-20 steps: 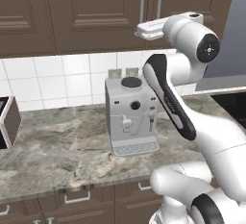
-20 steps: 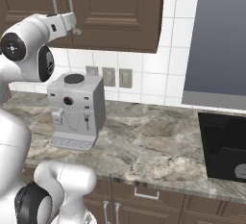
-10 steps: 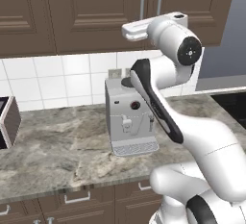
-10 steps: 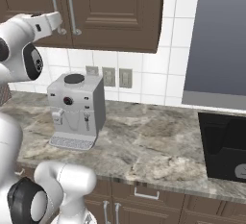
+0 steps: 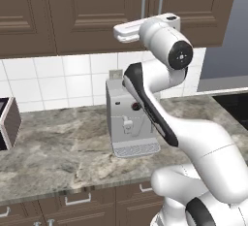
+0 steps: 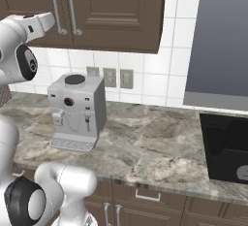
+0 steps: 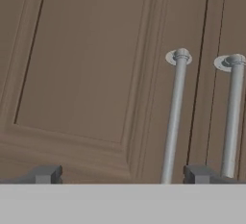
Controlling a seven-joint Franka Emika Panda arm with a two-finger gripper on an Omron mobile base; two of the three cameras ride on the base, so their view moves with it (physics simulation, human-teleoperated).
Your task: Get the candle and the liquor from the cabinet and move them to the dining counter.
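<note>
Closed cabinet (image 7: 86, 74) doors are faced at close range; jaws are held wide apart, empty, beside the left handle (image 7: 174, 117).

Dark brown matt wood on the cabinet (image 7: 86, 74), raised panels smooth. Brushed silver metal bar handles (image 7: 174, 117), satin sheen. Glossy white tiles (image 5: 58, 82) behind. Veined grey-beige marble tabletop (image 6: 155, 147), polished. Matt grey plastic coffee machine (image 5: 127, 118).
</note>
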